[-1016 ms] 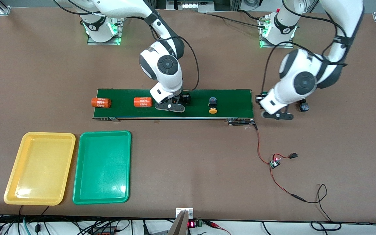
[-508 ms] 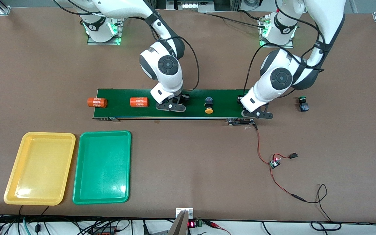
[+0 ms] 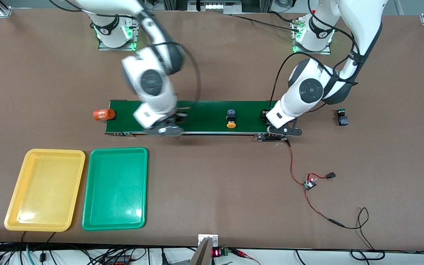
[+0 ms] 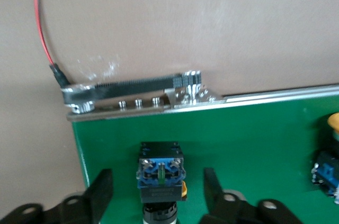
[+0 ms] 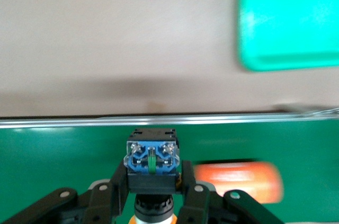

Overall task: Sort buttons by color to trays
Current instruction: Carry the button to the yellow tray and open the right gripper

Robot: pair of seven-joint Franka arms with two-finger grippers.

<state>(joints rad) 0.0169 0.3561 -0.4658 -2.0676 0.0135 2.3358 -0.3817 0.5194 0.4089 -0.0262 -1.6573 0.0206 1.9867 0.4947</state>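
Observation:
My right gripper (image 5: 152,181) is shut on a black-bodied button (image 5: 152,163) and holds it over the near edge of the green conveyor belt (image 3: 204,117); a bit of orange cap shows below the body. In the front view this gripper (image 3: 168,128) is blurred. My left gripper (image 4: 158,181) stands open at the left arm's end of the belt, its fingers (image 4: 101,184) on either side of a second button (image 4: 160,176), apart from it; that cap is hidden. A yellow-capped button (image 3: 230,118) lies mid-belt. A green-capped button (image 3: 341,117) sits on the table. The yellow tray (image 3: 45,189) and green tray (image 3: 115,188) are empty.
An orange cylinder (image 3: 103,114) lies at the right arm's end of the belt, and another (image 5: 235,181) lies beside my right gripper. A red wire and small circuit board (image 3: 309,183) lie on the table nearer the front camera than the belt's drive end.
My right gripper closed on a button and swung along the belt toward the right arm's end. My left gripper came onto the belt's end and opened around its button. Belt items drifted along.

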